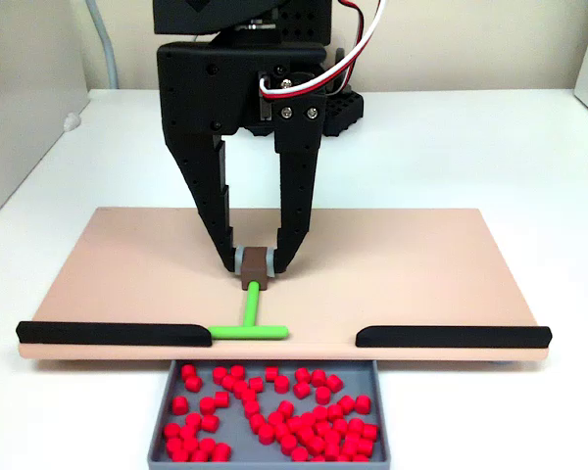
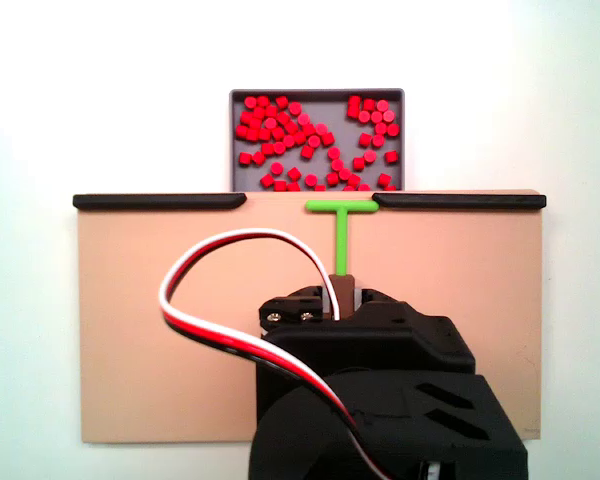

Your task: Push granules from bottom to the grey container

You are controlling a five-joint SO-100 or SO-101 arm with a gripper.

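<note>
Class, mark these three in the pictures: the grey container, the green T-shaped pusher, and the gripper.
grey container [image 1: 156,423]: a fixed view, on its left wall.
green T-shaped pusher [image 1: 249,332]: a fixed view, middle of its crossbar.
gripper [image 1: 256,264]: a fixed view, midway between fingertips, shut on the pusher's handle.

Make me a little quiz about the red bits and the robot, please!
1. True or false: the granules lie in the grey container.
2. What are the jaws of the gripper closed on? A) a granule B) the green T-shaped pusher C) a black strip
3. Fill in: the pusher's crossbar sits in the gap between the two black ____.

Key: 1 true; 2 B; 3 strips.
</note>
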